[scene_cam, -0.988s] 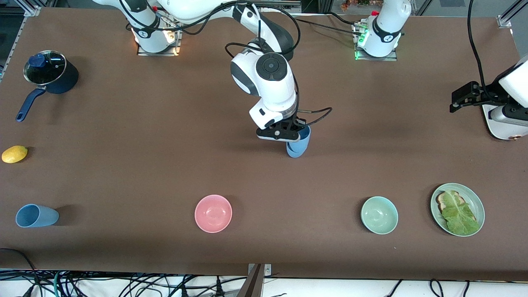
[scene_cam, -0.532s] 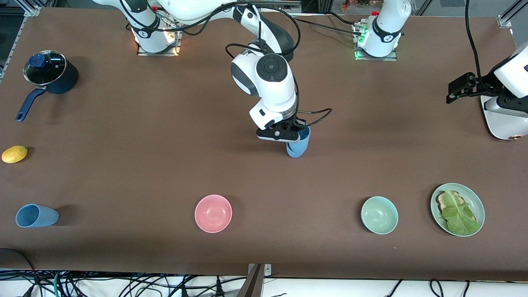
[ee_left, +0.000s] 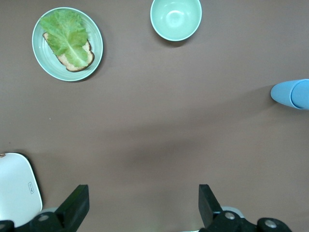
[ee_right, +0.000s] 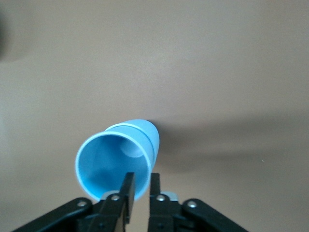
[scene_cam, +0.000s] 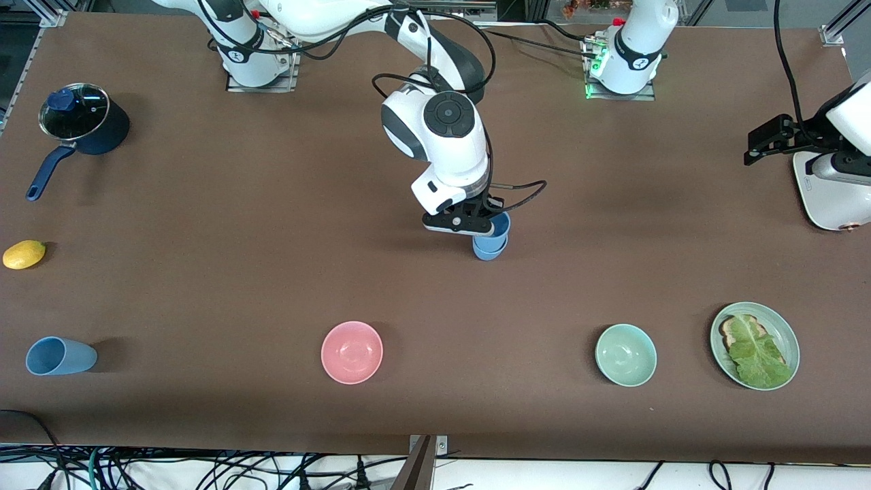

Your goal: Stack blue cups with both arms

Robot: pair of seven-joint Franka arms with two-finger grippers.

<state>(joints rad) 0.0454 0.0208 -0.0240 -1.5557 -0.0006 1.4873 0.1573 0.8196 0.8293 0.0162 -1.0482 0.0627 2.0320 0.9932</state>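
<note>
Right hand (scene_cam: pixel 484 228) at mid-bench over two nested blue cups (scene_cam: pixel 490 243), standing upright; fingers at the upper cup's rim, grip not discernible. Left hand (scene_cam: pixel 769 139) up over the bench's edge at the left arm's end, waiting, over a white device (scene_cam: pixel 823 197). Third blue cup (scene_cam: pixel 60 356) lying on its side at the right arm's end. Pink bowl (scene_cam: pixel 352 352), green bowl (scene_cam: pixel 626 354) and plate of lettuce on toast (scene_cam: pixel 754 345) in a row nearest the camera. Lidded dark-blue pot (scene_cam: pixel 84 126) and lemon (scene_cam: pixel 24 254) near the right arm's end.

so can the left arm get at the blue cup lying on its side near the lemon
Probably not as things stand. The left gripper hangs open over the left arm's end of the table, while that tipped cup lies at the right arm's end, with the right gripper at the stacked cups in between.
</note>
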